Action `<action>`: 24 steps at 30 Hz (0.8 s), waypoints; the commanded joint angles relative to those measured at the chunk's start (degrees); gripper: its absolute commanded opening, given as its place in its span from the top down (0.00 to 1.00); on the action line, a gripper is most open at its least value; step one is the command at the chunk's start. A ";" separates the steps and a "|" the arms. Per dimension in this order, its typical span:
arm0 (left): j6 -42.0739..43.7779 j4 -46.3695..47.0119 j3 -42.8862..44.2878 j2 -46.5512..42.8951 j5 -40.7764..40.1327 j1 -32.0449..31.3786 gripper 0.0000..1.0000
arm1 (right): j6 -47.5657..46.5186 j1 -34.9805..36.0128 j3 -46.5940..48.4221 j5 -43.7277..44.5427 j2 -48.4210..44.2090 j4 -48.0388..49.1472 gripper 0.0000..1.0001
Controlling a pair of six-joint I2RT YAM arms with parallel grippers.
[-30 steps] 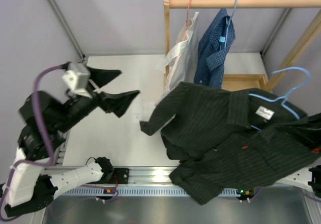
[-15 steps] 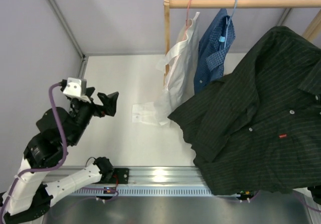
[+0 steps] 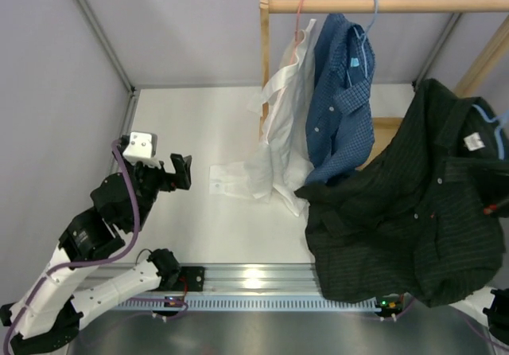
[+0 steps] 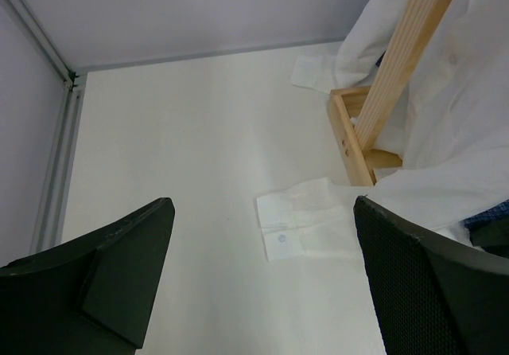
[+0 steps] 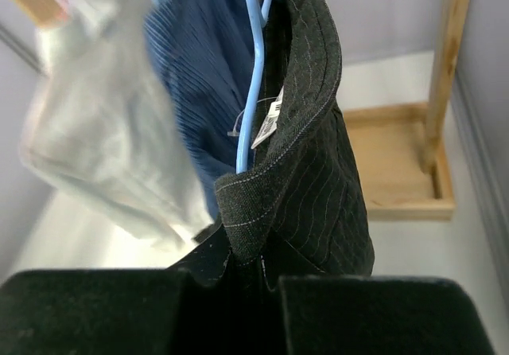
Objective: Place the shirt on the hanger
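Note:
The dark shirt (image 3: pixel 413 212) hangs in the air at the right, its collar up and its tail down over the table's near edge. The light-blue hanger (image 3: pixel 495 118) shows at the collar. In the right wrist view the hanger wire (image 5: pixel 253 76) runs inside the collar of the shirt (image 5: pixel 318 172). My right gripper (image 5: pixel 266 279) is shut on the shirt fabric just below the collar; the shirt hides it in the top view. My left gripper (image 3: pixel 176 172) is open and empty above the table at the left, its fingers (image 4: pixel 119 275) wide apart.
A wooden rack (image 3: pixel 382 5) stands at the back, its base (image 3: pixel 390 128) on the table. A white shirt (image 3: pixel 282 108) on a pink hanger and a blue checked shirt (image 3: pixel 338 92) hang on it. A white cuff (image 3: pixel 231 181) lies on the table (image 3: pixel 199 124).
The dark shirt has swung up and to the right, then dropped lower at the right with its collar showing. My left arm has pulled back and down to the left.

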 commanded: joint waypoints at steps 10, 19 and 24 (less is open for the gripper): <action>-3.42 4.66 -3.93 1.03 -12.92 2.98 0.02 | -3.40 2.92 -18.76 21.46 11.94 17.96 1.00; -7.11 10.19 -6.21 2.34 -0.05 30.98 0.02 | -13.88 -18.83 -13.66 -0.60 21.44 34.60 1.00; -10.02 11.95 -8.24 7.35 12.54 47.36 0.02 | -18.19 -32.40 -20.79 -14.06 14.58 47.98 1.00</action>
